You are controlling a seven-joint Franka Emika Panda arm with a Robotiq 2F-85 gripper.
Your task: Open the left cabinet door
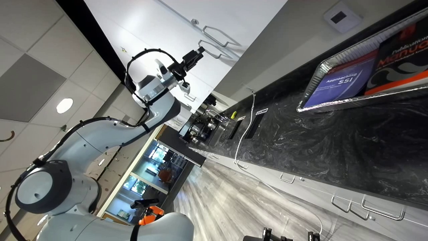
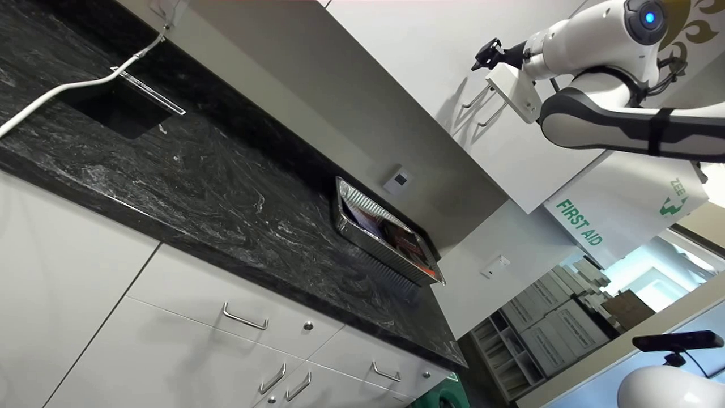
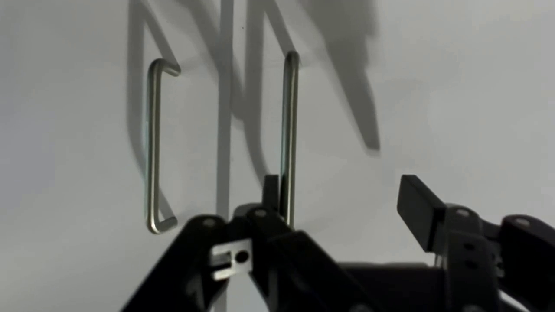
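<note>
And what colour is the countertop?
The countertop is black with pale grey swirls, clearest in an exterior view.

Blue book (image 1: 337, 82): marked "Approaching SSI"; smaller line beneath illegible. Black book (image 1: 399, 60): marked "Publication" and, cut off at the view's edge, "Manua". White box (image 2: 628, 218): marked "FIRST AID" and "ZEE", with green cross (image 2: 674, 206).

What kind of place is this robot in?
Probably a workplace, perhaps a shared kitchen corner, though I can't be sure. There's a long dark counter, a white box labelled FIRST AID, and ceiling tiles like many offices have.
</note>
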